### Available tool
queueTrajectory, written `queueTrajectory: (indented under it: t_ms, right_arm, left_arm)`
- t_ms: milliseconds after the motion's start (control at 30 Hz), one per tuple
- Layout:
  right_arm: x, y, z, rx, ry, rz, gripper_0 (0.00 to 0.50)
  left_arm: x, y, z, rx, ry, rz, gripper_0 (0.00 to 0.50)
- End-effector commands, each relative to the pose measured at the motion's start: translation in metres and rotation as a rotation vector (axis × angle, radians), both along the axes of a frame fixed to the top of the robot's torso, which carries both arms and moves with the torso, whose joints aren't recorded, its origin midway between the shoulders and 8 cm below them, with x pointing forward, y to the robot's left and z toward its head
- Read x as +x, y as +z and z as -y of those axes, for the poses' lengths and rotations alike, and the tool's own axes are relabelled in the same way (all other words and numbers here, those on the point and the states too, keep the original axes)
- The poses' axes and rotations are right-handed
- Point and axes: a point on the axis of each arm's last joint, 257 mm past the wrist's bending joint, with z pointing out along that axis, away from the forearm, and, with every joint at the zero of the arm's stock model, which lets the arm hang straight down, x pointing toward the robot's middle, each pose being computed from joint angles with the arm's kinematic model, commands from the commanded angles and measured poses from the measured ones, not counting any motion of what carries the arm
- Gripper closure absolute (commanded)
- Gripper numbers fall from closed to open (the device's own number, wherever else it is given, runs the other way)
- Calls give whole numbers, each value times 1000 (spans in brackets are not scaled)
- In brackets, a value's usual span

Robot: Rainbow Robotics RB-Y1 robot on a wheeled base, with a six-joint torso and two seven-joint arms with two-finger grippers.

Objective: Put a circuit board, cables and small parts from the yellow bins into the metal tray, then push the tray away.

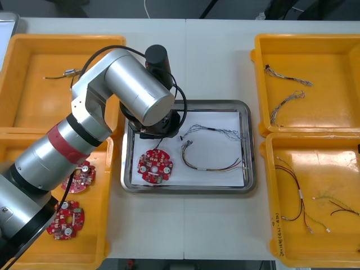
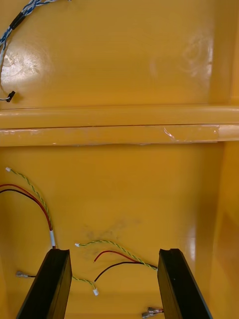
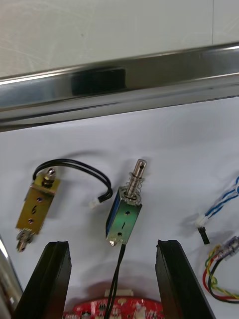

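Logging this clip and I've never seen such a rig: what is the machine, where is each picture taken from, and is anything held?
It is a two-armed robot sorting parts at a table. The front view looks down from above: the silver left arm reaches over the metal tray, which holds a red circuit board and cables, with yellow bins on both sides. The other two pictures come from cameras on the wrists, each arm's black jaws rising from the bottom edge. The left jaws stand open above two small metal parts lying on the tray's white lining. The right jaws stand open over a bin holding loose cables. Nothing is held.
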Motion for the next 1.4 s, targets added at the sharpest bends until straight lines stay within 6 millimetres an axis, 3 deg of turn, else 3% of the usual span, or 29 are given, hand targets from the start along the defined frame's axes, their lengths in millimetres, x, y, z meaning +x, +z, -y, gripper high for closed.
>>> queueTrajectory:
  t_ms: [33, 233, 800, 1033, 1400]
  right_arm:
    - [-5, 10, 11, -14, -44, 20, 0]
    - [-5, 9, 10, -12, -45, 18, 0]
    - [-5, 9, 9, -7, -47, 17, 0]
    - [-5, 8, 7, -5, -46, 15, 0]
    - [-4, 16, -7, -56, 12, 28, 0]
  left_arm:
    - [-4, 36, -3, -68, 73, 28, 0]
    - [-7, 67, -29, -71, 109, 43, 0]
    - [-20, 126, -109, -111, 150, 130, 0]
    - [-31, 135, -147, -103, 158, 159, 0]
    - [-47, 143, -225, -56, 168, 169, 0]
